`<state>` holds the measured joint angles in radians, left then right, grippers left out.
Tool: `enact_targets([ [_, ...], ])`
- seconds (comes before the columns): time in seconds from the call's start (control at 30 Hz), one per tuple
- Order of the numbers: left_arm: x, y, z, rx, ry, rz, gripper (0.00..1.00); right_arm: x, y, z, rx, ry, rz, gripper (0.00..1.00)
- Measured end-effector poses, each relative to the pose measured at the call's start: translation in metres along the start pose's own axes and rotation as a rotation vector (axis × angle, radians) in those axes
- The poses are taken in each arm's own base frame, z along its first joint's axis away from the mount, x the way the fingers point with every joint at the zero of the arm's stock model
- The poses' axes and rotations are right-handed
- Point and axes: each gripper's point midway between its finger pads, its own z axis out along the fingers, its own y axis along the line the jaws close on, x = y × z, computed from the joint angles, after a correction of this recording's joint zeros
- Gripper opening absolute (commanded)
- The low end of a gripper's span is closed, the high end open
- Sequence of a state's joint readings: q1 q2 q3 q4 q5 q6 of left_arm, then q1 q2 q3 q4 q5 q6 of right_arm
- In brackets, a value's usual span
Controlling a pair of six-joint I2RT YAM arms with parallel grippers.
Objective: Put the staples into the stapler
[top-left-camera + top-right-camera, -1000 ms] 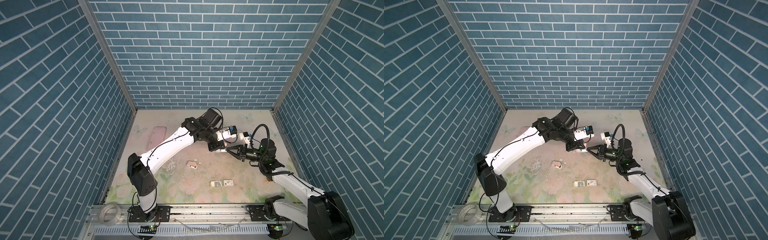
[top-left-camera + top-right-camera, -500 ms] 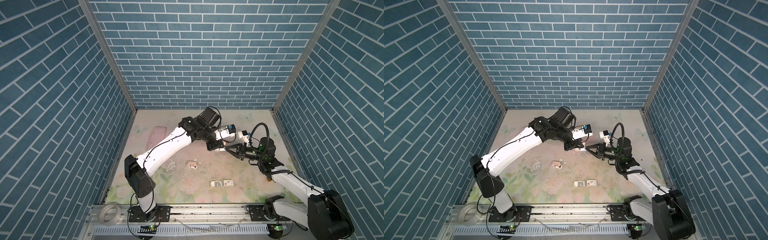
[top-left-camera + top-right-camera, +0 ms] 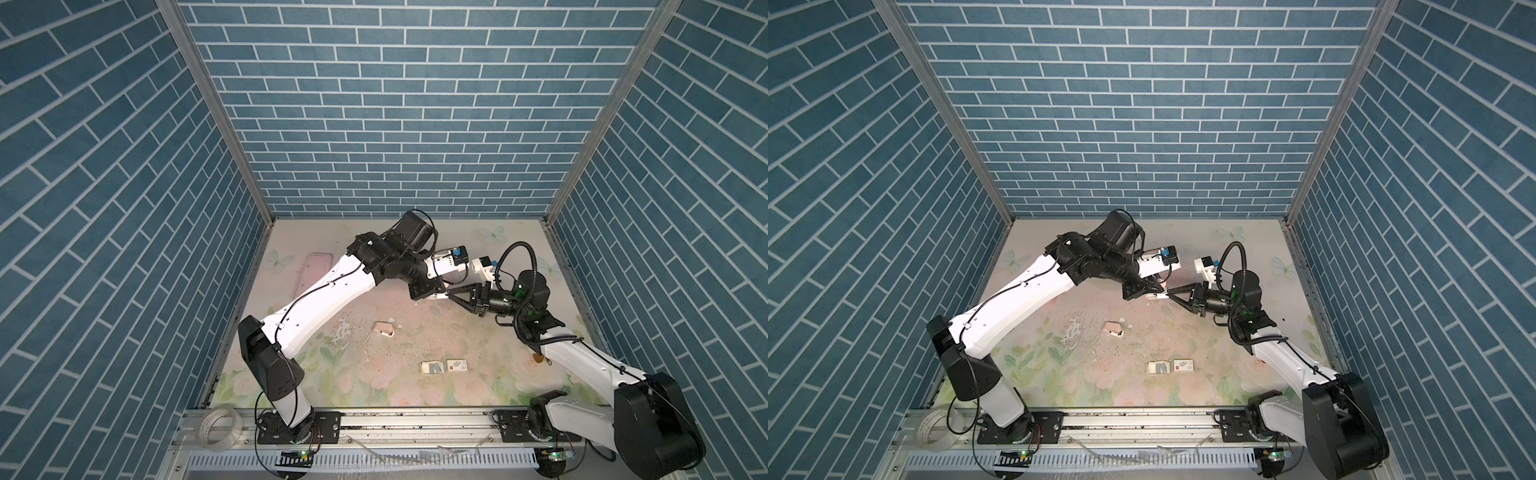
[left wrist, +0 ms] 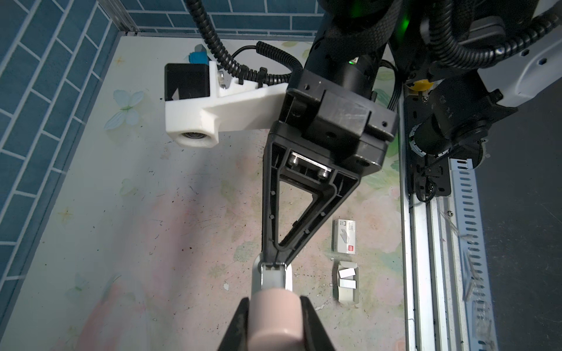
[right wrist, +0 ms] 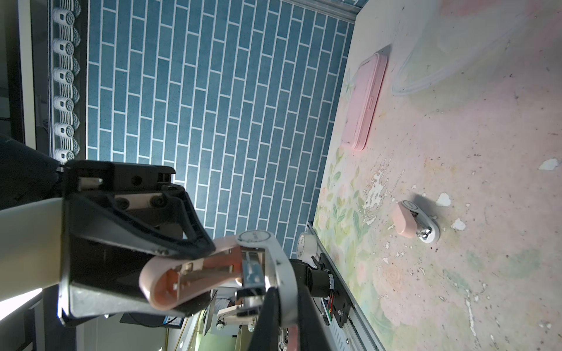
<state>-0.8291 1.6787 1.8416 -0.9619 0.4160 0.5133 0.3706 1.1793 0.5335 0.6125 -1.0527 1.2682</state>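
Top views: right gripper (image 3: pixel 449 293) barely moved from a second ago, tips still meeting left gripper (image 3: pixel 434 293) at the stapler (image 3: pixel 1152 296). Left wrist: left jaws clamped on the pink body, right tips pinched on its metal front; staples (image 4: pixel 347 282) lying in the tray (image 4: pixel 346 298) on the table (image 4: pixel 137 228). Right wrist: stapler hinged open. Means both grippers busy with the stapler; probably no strip fetched yet.
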Motion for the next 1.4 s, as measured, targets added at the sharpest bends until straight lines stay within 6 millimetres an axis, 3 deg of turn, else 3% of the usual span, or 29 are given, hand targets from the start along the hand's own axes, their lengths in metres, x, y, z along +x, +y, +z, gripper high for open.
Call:
enact_targets([
  [0.83,-0.001,0.000,-0.029,-0.058,-0.016,0.029,0.00,-0.001,0.015,0.022,-0.070,0.172,-0.014,0.00],
  [1.4,0.007,-0.003,-0.030,-0.053,-0.008,0.028,0.00,0.003,0.009,0.032,-0.095,0.290,0.017,0.00],
])
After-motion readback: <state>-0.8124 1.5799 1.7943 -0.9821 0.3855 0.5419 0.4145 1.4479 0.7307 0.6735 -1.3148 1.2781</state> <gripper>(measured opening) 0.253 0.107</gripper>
